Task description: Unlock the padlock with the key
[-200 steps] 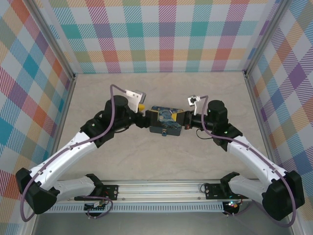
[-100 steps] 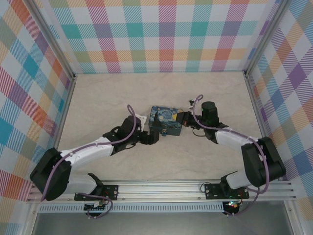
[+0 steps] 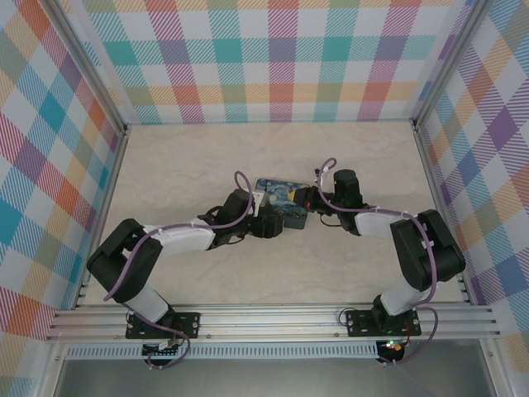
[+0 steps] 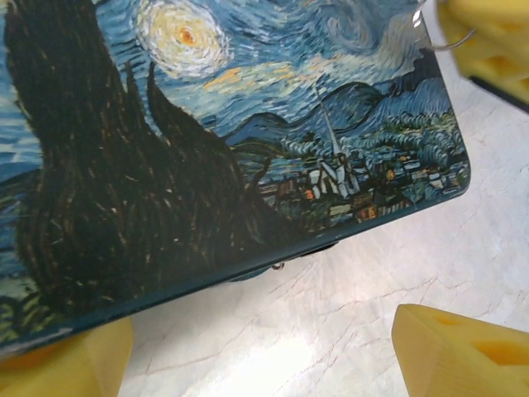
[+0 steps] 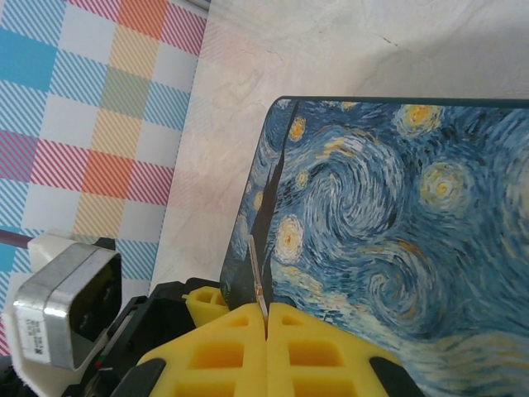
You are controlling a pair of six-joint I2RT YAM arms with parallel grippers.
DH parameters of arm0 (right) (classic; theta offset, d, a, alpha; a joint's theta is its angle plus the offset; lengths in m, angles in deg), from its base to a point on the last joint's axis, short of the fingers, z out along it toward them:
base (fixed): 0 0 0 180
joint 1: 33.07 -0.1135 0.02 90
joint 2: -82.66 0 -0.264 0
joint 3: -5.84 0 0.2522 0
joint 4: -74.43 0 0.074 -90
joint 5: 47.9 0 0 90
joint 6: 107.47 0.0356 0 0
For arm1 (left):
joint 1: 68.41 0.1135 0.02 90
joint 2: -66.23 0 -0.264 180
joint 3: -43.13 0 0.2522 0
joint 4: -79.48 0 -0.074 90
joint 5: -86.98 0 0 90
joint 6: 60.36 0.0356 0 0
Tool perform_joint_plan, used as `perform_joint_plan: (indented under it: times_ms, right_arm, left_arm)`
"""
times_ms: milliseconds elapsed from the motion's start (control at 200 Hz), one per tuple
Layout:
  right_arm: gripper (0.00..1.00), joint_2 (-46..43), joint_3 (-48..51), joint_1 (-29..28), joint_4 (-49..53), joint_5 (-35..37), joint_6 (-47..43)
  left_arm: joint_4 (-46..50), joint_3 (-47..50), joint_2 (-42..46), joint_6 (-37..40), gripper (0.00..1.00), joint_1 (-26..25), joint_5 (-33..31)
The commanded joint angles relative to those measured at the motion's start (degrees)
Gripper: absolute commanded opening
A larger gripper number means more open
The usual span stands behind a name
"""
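Observation:
The padlock (image 4: pixel 248 274) barely shows: a teal sliver and a small silver loop peek out under the front edge of the blue-and-yellow swirly tin (image 4: pixel 248 124). My left gripper (image 4: pixel 264 343) is open just in front of that edge, with its yellow fingers (image 4: pixel 463 351) spread wide over bare table. My right gripper (image 5: pixel 266 318) is shut on the key (image 5: pixel 258 277), a thin metal sliver sticking out toward the tin (image 5: pixel 397 223). From above, the left gripper (image 3: pixel 271 223) is at the tin's (image 3: pixel 281 198) front side and the right gripper (image 3: pixel 308 198) at its right end.
A marble-look tabletop (image 3: pixel 273 273) lies inside checked walls (image 3: pixel 273 58). A metal rail (image 3: pixel 273 318) runs along the near edge. Both arms lie low and stretched toward the centre. The left arm's finger and wrist camera (image 5: pixel 66 306) sit close beside the right gripper.
Both arms have dropped lower and reached in. The left gripper moved right along the tin's front edge. The right gripper closed in on the tin's right end.

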Motion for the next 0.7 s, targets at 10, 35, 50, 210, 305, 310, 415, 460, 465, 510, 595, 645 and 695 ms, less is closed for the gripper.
perform_joint_plan:
  times_ms: [10,35,50,210,305,310,415,460,465,510,595,645,695]
  right_arm:
    - [0.01,1.65,-1.02,0.58,-3.61,-1.66,-0.28]
    - [0.01,1.99,-1.03,0.65,-3.42,-1.73,-0.29]
    - [0.01,2.12,-1.1,0.71,-3.31,-1.7,-0.28]
    - [0.01,3.93,-1.03,0.67,-2.29,-1.68,-0.28]
    - [0.01,4.94,-0.95,0.69,-1.89,-1.62,-0.28]
    - [0.01,5.0,-0.95,0.68,-1.89,-1.63,-0.24]
    - [0.0,5.86,-0.45,0.68,-1.66,-1.61,0.57]
    - [0.0,6.01,-0.06,0.63,-1.8,-1.39,0.86]
    - [0.0,6.02,0.02,0.65,-1.8,-1.38,0.95]
    - [0.0,6.23,0.53,0.58,-2.05,-1.07,1.19]
    - [0.0,6.32,1.37,0.58,-2.47,-1.06,1.5]
    - [0.0,6.31,1.75,0.58,-2.68,-1.1,1.65]
    - [0.0,6.26,1.94,0.58,-2.85,-1.17,1.74]
  left_arm:
    - [-2.59,-1.56,-1.23,-0.17,0.82,1.36,-0.56]
    - [-2.92,-1.67,-1.41,-0.12,0.82,1.77,-0.5]
    - [-3.05,-1.74,-1.57,-0.02,0.82,2.0,-0.53]
    - [-3.87,-2.54,-2.34,1.3,0.82,4.7,-0.9]
    - [-3.69,-2.84,-2.43,2.78,0.82,5.87,-0.9]
    - [-3.65,-2.89,-2.39,2.89,0.81,5.9,-0.92]
    - [-2.57,-3.21,-2.51,6.19,0.78,5.94,-0.17]
    - [-2.14,-3.02,-2.58,7.06,0.76,5.93,0.04]
    - [-2.17,-2.94,-2.59,7.14,0.75,5.93,0.12]
    - [-2.28,-2.48,-2.69,7.67,0.74,5.93,0.23]
    - [-3.8,-0.82,-3.03,8.73,0.72,5.75,0.45]
    - [-5.57,0.4,-3.31,9.57,0.72,5.53,0.46]
    - [-7.84,1.58,-3.89,10.73,0.72,5.4,0.58]
